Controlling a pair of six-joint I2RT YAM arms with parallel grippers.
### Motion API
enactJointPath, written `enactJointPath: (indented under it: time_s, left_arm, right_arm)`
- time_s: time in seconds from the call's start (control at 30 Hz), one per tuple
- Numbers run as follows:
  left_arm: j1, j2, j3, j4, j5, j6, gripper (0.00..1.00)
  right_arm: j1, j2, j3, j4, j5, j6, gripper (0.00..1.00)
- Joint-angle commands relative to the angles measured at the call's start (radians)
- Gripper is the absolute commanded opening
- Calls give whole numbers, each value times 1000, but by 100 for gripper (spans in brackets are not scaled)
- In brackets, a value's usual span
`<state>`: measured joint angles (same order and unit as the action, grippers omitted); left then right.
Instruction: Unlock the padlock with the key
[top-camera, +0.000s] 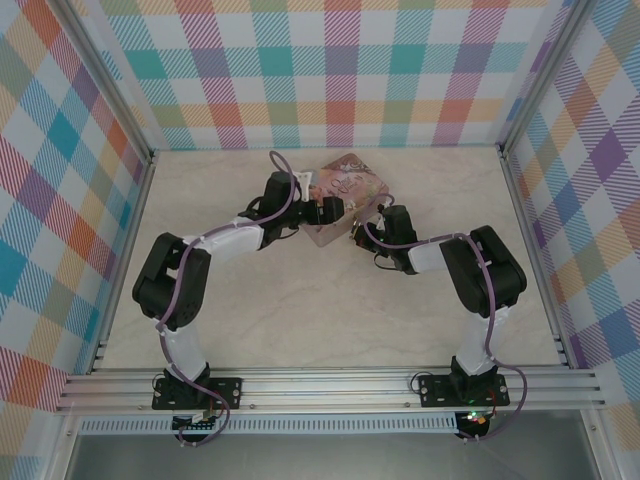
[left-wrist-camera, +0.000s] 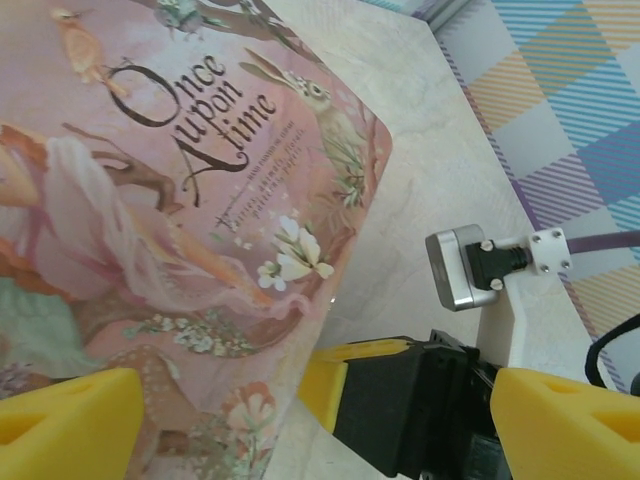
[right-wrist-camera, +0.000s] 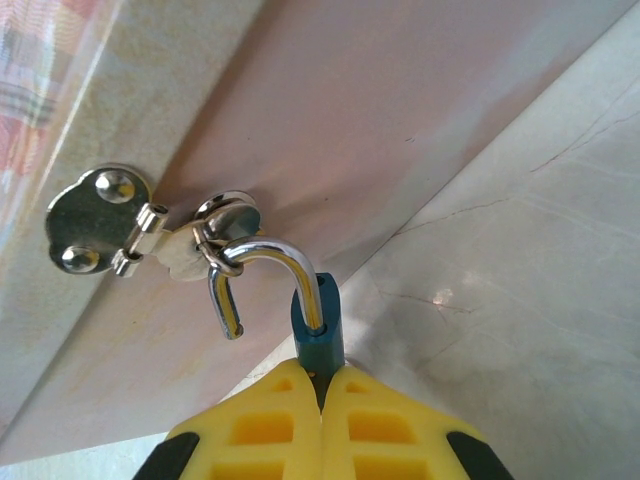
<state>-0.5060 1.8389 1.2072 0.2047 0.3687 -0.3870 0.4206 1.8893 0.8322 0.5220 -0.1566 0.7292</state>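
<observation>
Judging by the shackle (right-wrist-camera: 265, 250), the unlocking looks done: its short leg hangs free of the padlock (right-wrist-camera: 318, 335), whose teal body is pinched between the fully closed fingers of the right gripper (right-wrist-camera: 322, 390). What looks left is the unhooking, since the shackle is threaded through the staple of the hasp (right-wrist-camera: 100, 215) on the side of the box (left-wrist-camera: 200, 200). I cannot make out the key; whether it sits in the lock under the fingers cannot be told. The box stands near the far edge of the table (top-camera: 330, 320), about midway along it, lid down, so its contents are hidden. The left gripper (left-wrist-camera: 310, 410) is spread wide over a corner of the box, one finger above the lid, the other past its edge, gripping nothing that I can see.
</observation>
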Motion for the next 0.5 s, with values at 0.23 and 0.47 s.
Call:
enactJointPath:
  time_s: [0.23,0.47]
  left_arm:
    - [-25,83,92,34,-47,93,90]
    - [-44,124,118,-11,-79,153,90]
  right_arm:
    - [14,-27,14,-26,17,4,3]
    - [17,-31,16,-34,21,1,3]
